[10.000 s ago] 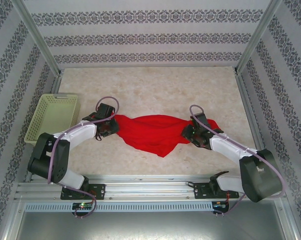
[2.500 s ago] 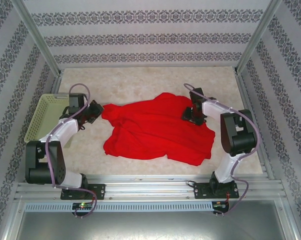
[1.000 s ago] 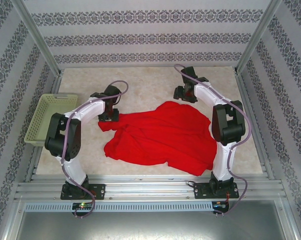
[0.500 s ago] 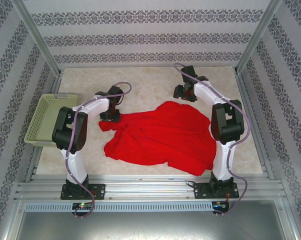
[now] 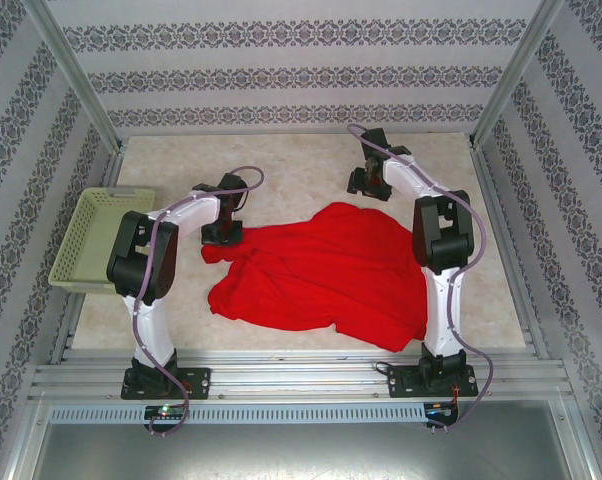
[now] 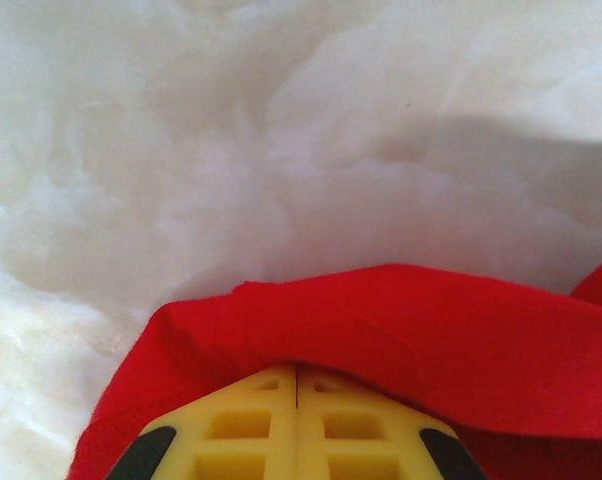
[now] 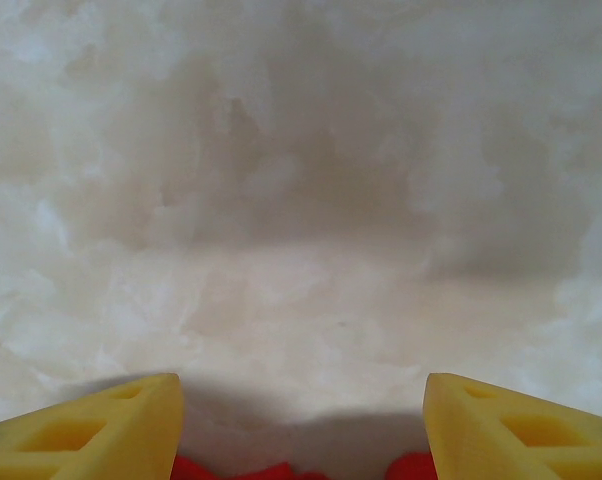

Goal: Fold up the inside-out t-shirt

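Shirt (image 5: 321, 272) is lying crumpled on the table (image 5: 281, 165), its far-left corner being pinched by the clenched left gripper (image 5: 222, 234), apparently for spreading it flat. Right gripper (image 5: 367, 186) is hovering with jaws parted just beyond the far edge, grasping nothing.

In my left wrist view the t-shirt (image 6: 431, 340) lies behind the tips of my left end effector (image 6: 297, 388), and its cloth is cut off at the bottom and right edges.
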Robot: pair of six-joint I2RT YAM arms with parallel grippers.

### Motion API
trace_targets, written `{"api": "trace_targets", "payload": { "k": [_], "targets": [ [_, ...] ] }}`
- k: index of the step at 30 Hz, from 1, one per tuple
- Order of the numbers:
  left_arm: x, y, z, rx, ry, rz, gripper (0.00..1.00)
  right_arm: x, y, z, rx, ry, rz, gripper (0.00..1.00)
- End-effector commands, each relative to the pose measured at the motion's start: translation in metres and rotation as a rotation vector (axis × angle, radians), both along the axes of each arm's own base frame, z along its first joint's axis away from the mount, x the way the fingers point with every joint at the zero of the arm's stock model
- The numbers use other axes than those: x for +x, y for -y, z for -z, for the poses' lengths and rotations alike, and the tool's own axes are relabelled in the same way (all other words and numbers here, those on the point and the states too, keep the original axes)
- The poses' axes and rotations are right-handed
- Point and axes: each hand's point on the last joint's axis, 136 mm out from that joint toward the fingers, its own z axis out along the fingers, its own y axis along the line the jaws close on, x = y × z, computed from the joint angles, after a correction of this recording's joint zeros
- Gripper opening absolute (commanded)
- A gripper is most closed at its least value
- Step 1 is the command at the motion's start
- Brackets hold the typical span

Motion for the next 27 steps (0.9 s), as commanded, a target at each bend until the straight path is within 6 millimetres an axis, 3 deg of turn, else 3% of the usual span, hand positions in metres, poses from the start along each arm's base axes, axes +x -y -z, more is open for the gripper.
{"api": "trace_targets", "payload": {
  "k": [1,5,12,18,21,25,27],
  "targets": [
    [0.007,0.002,-0.031,-0.065,0.103,-0.043,0.00,0.003,0.003,0.005,-0.022,-0.025,0.015,0.65],
    [0.012,0.002,-0.068,-0.170,0.239,-0.102,0.00,0.008,-0.005,0.008,-0.003,-0.030,-0.014,0.65],
    [0.011,-0.012,-0.106,-0.347,0.381,-0.213,0.00,-0.016,-0.038,0.014,0.077,-0.072,-0.088,0.65],
    [0.009,-0.014,-0.114,-0.431,0.406,-0.245,0.00,-0.029,-0.063,0.010,0.171,-0.052,-0.145,0.70],
    [0.010,-0.011,-0.113,-0.477,0.408,-0.258,0.00,-0.033,-0.071,0.019,0.164,-0.075,-0.179,0.70],
    [0.011,-0.013,-0.113,-0.524,0.411,-0.283,0.00,-0.038,-0.080,0.030,0.156,-0.110,-0.211,0.64],
    [0.012,-0.014,-0.114,-0.548,0.415,-0.295,0.00,-0.040,-0.081,0.032,0.138,-0.118,-0.217,0.54]
  ]
}}
